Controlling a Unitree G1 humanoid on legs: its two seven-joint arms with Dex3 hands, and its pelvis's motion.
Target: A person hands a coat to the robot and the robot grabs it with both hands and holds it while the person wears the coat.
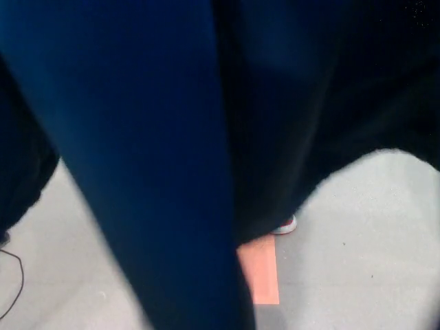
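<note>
The dark blue coat (137, 137) fills nearly the whole head view, hanging with its long axis running top to bottom, close before the camera. Below its hem lies grey floor (357, 234), then an orange floor marker (262, 271), then a shoe tip (286, 225) just above the marker. Neither hand shows; their hold and nearness to the coat cannot be told.

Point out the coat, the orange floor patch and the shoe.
coat (151, 137), head view, on the broad blue panel hanging in front.
orange floor patch (261, 271), head view, on its visible strip.
shoe (287, 225), head view, on the visible tip.
</note>
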